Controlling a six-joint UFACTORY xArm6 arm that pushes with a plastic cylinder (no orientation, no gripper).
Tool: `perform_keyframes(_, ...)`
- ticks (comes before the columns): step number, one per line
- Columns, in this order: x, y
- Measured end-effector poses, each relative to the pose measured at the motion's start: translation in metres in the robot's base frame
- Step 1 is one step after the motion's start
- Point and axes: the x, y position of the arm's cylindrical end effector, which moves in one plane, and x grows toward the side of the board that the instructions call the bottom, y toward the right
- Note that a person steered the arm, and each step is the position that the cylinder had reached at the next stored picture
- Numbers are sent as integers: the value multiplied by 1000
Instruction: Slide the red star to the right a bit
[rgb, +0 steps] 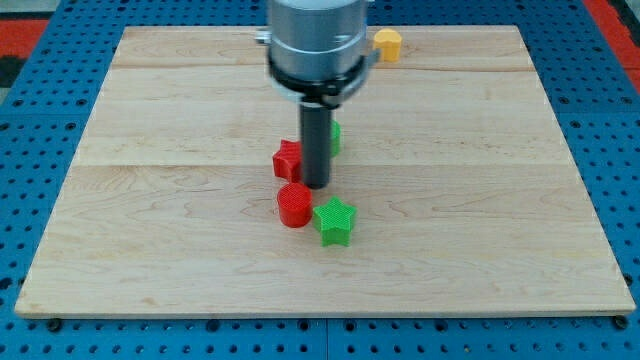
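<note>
The red star (287, 160) lies near the middle of the wooden board (150, 200), partly hidden behind my rod. My tip (316, 186) rests on the board just to the right of the red star, touching or nearly touching it. A red round block (294, 205) sits just below the tip, and a green star (335, 221) lies to its right. A green block (335, 137) peeks out from behind the rod on its right side; its shape is hidden.
A yellow block (387, 44) sits at the board's top edge, right of the arm's body (315, 45). Blue pegboard (40, 60) surrounds the board on all sides.
</note>
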Motion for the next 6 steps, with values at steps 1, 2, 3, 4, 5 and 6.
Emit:
perform_keyframes(1,0,-51)
perform_keyframes(2,0,-63)
perform_keyframes(3,-4,-111)
perform_keyframes(4,-9,-153)
perform_keyframes(5,-39,-131)
perform_keyframes(6,-50,-77)
